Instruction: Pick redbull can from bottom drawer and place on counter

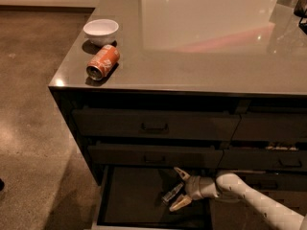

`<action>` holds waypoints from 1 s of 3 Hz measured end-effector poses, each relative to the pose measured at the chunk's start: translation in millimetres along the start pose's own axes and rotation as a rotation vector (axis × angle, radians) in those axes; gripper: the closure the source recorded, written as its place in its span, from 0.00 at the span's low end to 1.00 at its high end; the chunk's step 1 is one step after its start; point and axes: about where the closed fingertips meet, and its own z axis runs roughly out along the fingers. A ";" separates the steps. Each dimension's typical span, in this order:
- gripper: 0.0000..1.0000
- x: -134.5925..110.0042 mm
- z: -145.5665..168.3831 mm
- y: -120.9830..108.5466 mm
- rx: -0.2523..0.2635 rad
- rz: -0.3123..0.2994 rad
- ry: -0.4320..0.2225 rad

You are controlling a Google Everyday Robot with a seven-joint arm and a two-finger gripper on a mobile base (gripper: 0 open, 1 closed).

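Note:
The bottom drawer [134, 200] is pulled open below the two shut handled drawers, showing its flat dark floor. The redbull can [171, 194], slim and silvery, lies tilted inside the drawer near its right side. My gripper [180, 188] reaches in from the right on a pale arm. Its fingers are spread open, one [182, 173] above the can and one [180, 204] below it, with the can's near end between them. The counter [201, 42] is a glossy grey top above the drawers.
An orange soda can [102, 62] lies on its side near the counter's left front corner. A white bowl [101, 31] stands just behind it. Brown speckled floor [33, 119] lies to the left of the cabinet.

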 end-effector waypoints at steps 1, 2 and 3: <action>0.00 0.1 0.4 -0.3 0.002 0.004 0.000; 0.00 17.8 11.3 4.4 -0.025 -0.059 0.094; 0.00 53.0 23.4 5.1 -0.046 -0.146 0.236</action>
